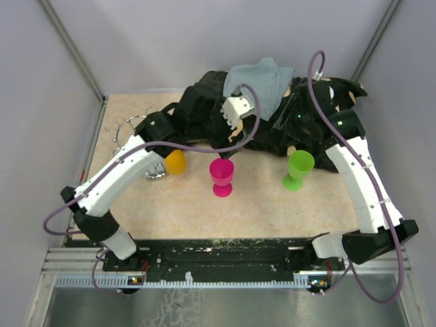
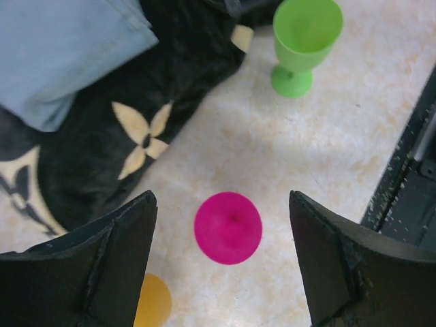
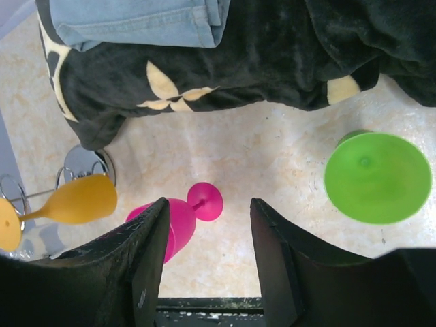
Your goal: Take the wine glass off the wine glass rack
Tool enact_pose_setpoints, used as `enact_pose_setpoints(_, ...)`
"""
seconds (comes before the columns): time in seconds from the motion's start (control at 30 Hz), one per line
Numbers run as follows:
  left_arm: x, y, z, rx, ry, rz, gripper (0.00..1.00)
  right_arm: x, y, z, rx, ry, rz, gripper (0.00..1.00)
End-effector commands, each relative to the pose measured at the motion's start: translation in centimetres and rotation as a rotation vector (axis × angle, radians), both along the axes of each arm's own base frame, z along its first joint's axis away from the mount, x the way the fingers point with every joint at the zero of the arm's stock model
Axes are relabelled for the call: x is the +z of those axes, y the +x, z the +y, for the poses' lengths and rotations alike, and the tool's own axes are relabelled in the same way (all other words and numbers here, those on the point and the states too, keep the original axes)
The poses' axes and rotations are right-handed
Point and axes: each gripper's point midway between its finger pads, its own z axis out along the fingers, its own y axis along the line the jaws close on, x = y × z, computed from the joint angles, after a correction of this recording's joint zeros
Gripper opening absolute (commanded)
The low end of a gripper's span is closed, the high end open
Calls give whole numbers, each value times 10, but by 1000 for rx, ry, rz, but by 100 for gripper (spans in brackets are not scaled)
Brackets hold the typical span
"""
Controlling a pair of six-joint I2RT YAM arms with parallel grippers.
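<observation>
The chrome wine glass rack (image 1: 128, 129) stands at the left of the table, its round base (image 3: 88, 163) shiny. An orange wine glass (image 1: 176, 161) hangs bowl-down from its ring; it also shows in the right wrist view (image 3: 71, 199) and at the bottom edge of the left wrist view (image 2: 153, 301). My left gripper (image 2: 221, 196) is open and empty, straight above an upright magenta glass (image 2: 227, 227), to the right of the rack. My right gripper (image 3: 209, 202) is open and empty, high over the table between the magenta glass (image 3: 178, 225) and a green glass (image 3: 377, 177).
A black cloth with cream flower shapes (image 1: 204, 102) and a folded blue-grey cloth (image 1: 262, 80) lie along the back. The magenta glass (image 1: 221, 176) and green glass (image 1: 298, 169) stand mid-table. Grey walls close in both sides; a black rail (image 1: 225, 252) runs along the near edge.
</observation>
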Motion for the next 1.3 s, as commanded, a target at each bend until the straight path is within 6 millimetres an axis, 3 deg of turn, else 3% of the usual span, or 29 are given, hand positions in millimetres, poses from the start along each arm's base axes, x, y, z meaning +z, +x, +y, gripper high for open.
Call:
enact_pose_setpoints(0.0,47,37,33,194,-80,-163,84,1,13,21,75,29,-2,52)
enact_pose_setpoints(0.1,69,76,82,353,-159,-166,84,-15,13,42,125,-25,42,52)
enact_pose_setpoints(0.23,72,113,147,539,-199,-119,83,-35,9,73,189,-66,107,52)
enact_pose_setpoints(0.43,68,131,223,716,-221,-87,83,-57,0,106,276,-102,169,52)
enact_pose_setpoints(0.6,55,134,269,814,-244,-31,83,-77,-15,134,363,-125,222,51)
enact_pose_setpoints(0.7,49,133,281,834,-256,-7,83,-81,-25,144,391,-131,236,51)
enact_pose_setpoints(0.77,46,131,285,838,-260,1,83,-98,-26,150,406,-146,275,51)
enact_pose_setpoints(0.93,40,127,286,837,-265,18,83,-118,-34,150,425,-169,320,51)
enact_pose_setpoints(1.27,47,130,281,815,-282,22,83,-158,-48,159,480,-199,408,47)
